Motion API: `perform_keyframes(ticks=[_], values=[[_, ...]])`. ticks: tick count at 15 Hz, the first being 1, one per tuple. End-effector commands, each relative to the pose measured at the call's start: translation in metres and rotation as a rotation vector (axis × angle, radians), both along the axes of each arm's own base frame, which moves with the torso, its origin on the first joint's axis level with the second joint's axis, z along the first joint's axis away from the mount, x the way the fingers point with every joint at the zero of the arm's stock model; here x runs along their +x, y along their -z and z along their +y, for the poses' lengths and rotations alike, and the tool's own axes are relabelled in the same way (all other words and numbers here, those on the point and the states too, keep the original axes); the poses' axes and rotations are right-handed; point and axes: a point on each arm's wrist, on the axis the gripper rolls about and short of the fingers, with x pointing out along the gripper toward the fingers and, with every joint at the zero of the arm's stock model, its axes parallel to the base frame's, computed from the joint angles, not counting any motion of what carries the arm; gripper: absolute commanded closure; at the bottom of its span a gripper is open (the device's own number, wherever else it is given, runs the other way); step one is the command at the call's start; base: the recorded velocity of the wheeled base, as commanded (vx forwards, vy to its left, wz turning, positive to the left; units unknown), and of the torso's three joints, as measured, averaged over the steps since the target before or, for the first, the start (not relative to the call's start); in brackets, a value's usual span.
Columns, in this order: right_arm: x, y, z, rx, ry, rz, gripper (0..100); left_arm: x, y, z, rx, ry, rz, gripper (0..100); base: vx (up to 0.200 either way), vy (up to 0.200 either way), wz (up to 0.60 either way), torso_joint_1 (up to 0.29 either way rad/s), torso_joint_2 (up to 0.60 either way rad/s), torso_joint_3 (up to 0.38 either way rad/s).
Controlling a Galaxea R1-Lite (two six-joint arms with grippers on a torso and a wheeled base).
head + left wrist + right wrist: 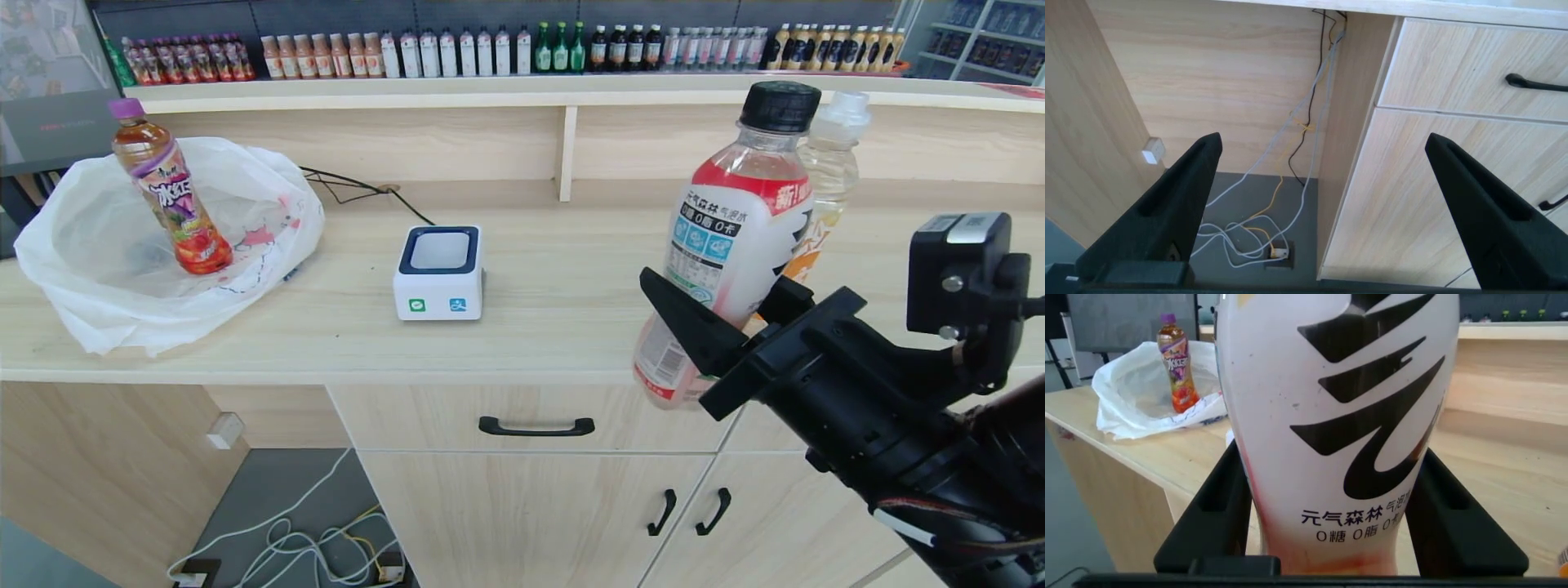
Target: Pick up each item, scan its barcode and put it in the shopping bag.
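The robot's right gripper (718, 298) pinches a pink-and-white labelled plastic bottle with a black cap (735, 237) by its lower half, one black finger on each side of the body. The bottle hangs over the front edge of the pale wooden counter (555, 327). Its long axis is close to upright, with the cap uppermost and leaning toward the robot's right and the base swung out toward the left. A barcode shows low on the label, on the side facing the head camera.

Just behind it, a clear plastic bottle with a white cap (833, 155) stands upright on the counter. To the left, well apart from the held bottle, sits a white box scanner with a dark blue-framed window (441, 273), its window facing up and a black cord running off behind it.

At the far left of the counter lies an open white plastic shopping bag (98, 245). Inside it is an amber tea bottle with a purple cap (167, 192), standing tilted (cap up, leaning left).

The left gripper (1323, 143) is below counter height with its fingers spread wide and nothing between them. It faces the cabinet front beside a black-handled drawer (1535, 82), above loose cables (1257, 237) on the floor. A row of bottled drinks (490, 49) lines the shelf beyond.
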Motion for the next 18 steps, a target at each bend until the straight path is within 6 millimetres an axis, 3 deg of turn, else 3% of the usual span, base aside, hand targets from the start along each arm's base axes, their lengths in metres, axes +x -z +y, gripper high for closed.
perform_keyframes(ticks=[1, 18], values=[[-0.002, -0.003, -0.003, 0.009, 0.003, -0.009, 100, 0.000, 0.000, 0.000, -0.001, 0.000, 0.000, 0, 0.000, 0.200, 0.00, 0.007, 0.01, 0.002], [-0.019, -0.018, -0.021, 0.057, 0.005, -0.054, 100, 0.000, 0.000, 0.000, -0.004, 0.000, 0.000, 0, 0.000, 0.200, 0.00, 0.002, 0.00, 0.002]])
